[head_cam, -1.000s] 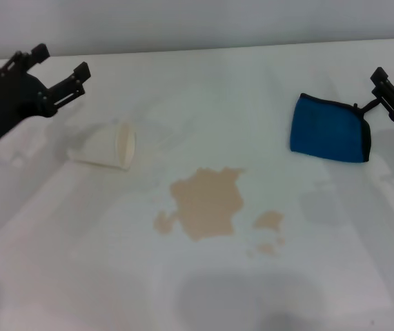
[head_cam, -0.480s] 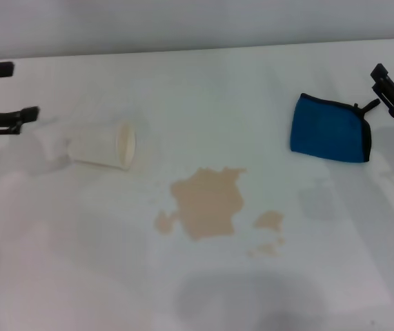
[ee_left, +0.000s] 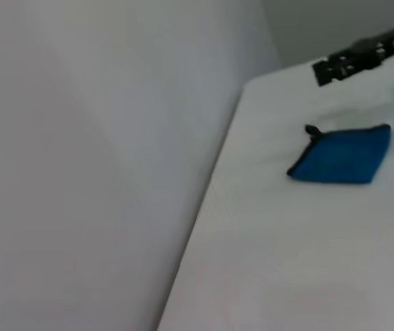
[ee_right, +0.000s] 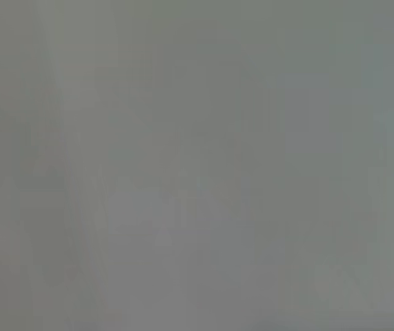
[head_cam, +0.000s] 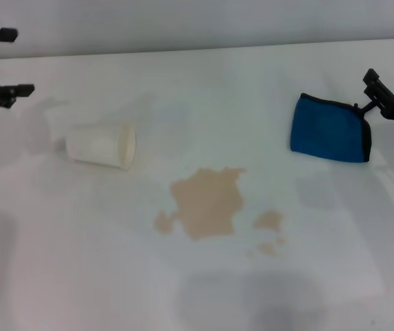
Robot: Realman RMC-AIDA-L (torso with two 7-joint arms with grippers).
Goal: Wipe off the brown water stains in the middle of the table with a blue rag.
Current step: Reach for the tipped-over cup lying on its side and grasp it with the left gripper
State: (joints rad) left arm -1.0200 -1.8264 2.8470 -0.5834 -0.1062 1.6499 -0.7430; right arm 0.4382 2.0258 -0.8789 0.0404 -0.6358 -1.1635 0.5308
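My right hand hovers spread wide beside the blue rag near the counter's right edge. Grabbing only its loop could let it unfold, smearing the brown water stains.

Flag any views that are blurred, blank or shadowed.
Head view: usable, soft grey shadows on the table near the cup and front edge. Left wrist view: soft focus, blue rag still readable. Right wrist view: featureless grey, nothing resolvable.

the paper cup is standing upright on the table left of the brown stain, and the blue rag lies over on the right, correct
Not quite. In the head view the paper cup lies on its side on the table, not upright. It is left of the brown stain, and the blue rag lies on the right.
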